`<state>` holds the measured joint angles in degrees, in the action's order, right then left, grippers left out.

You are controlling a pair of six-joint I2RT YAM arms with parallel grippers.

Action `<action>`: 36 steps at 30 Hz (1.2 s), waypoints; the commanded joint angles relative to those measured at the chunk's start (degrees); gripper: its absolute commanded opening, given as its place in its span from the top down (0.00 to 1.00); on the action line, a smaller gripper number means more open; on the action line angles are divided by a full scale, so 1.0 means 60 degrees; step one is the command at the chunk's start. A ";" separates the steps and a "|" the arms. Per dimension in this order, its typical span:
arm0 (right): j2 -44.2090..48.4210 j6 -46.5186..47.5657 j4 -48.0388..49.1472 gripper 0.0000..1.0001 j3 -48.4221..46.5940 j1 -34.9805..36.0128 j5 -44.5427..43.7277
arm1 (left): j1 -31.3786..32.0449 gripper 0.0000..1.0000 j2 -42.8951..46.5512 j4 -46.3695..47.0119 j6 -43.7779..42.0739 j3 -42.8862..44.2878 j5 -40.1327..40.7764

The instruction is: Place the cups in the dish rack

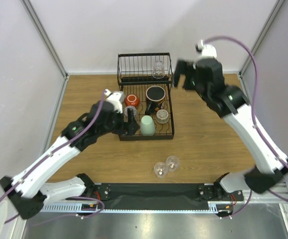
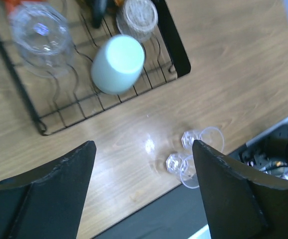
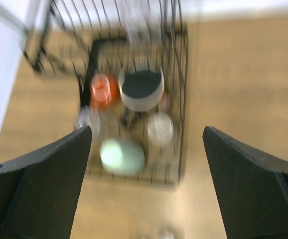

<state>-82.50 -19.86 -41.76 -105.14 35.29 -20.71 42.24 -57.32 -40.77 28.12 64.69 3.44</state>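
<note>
Loading almost finished: two glasses (image 2: 208, 139) wait on the table (image 1: 209, 144).
The left pincer (image 2: 144, 149) and right pincer (image 3: 146, 132) hang spread, empty. The rack (image 1: 146, 138) ahead of both holds a mint cup (image 1: 147, 125), mugs (image 1: 155, 93) and other glasses (image 1: 158, 69); the loose pair shows between the left fingers (image 2: 44, 189). Right wrist view is blurred, its details unreadable.

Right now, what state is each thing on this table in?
Left end effector, open, empty.
Right end effector, open, empty.
Green cup, in the rack, bottom up, tilted.
Black-rimmed mug, in the rack, mouth up.
Red mug, in the rack.
Patterned glass, in the rack.
Basket glass, in the rack's raised basket.
Two glasses, on the table, standing upright.
</note>
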 commanded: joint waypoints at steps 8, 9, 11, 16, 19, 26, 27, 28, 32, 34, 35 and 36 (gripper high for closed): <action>0.2865 -0.1745 -0.2399 0.00 0.4720 -0.0886 0.2134 | 0.1410 0.28 -0.2925 -0.0220 -0.0496 0.1260 -0.1364; 0.3084 -0.1628 -0.2531 0.00 0.4779 -0.0959 0.2104 | 0.1789 0.31 -0.3420 -0.0250 -0.0613 0.1246 -0.1466; 0.3305 -0.1511 -0.2840 0.00 0.4823 -0.1338 0.2133 | 0.2158 0.33 -0.3877 -0.0293 -0.0892 0.1202 -0.1599; 0.3934 -0.1100 -0.2972 0.00 0.5028 -0.2262 0.2660 | 0.3067 0.35 -0.4948 -0.0558 -0.1141 0.1450 -0.1453; 0.4110 -0.1012 -0.3030 0.00 0.5218 -0.2804 0.3099 | 0.3331 0.35 -0.5357 -0.0761 -0.1273 0.1567 -0.1496; 0.4229 -0.0807 -0.2943 0.00 0.5498 -0.3127 0.3364 | 0.3814 0.37 -0.5959 -0.0851 -0.1332 0.1348 -0.1775; 0.4214 -0.0792 -0.2914 0.00 0.5497 -0.3171 0.3364 | 0.3887 0.37 -0.6046 -0.0865 -0.1361 0.1246 -0.1789; 0.4185 -0.0778 -0.2884 0.00 0.5497 -0.3215 0.3610 | 0.3917 0.37 -0.6134 -0.0880 -0.1347 0.1216 -0.1833; 0.4009 -0.0806 -0.2752 0.00 0.5468 -0.3274 0.4007 | 0.3932 0.38 -0.6427 -0.0662 -0.1215 0.0851 -0.2067; 0.3921 -0.0850 -0.2694 0.00 0.5439 -0.3288 0.4197 | 0.3932 0.39 -0.6515 -0.0631 -0.1258 0.0864 -0.2155; 0.3892 -0.0880 -0.2694 0.00 0.5439 -0.3289 0.4242 | 0.3932 0.45 -0.6574 -0.0660 -0.1302 0.0923 -0.2185; 0.3877 -0.0923 -0.2650 0.00 0.5453 -0.3289 0.4286 | 0.3932 0.48 -0.6705 -0.0704 -0.1375 0.0967 -0.2229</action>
<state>-58.87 -25.65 -59.37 -71.88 15.88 2.50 65.63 -96.51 -45.74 21.39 69.95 -7.99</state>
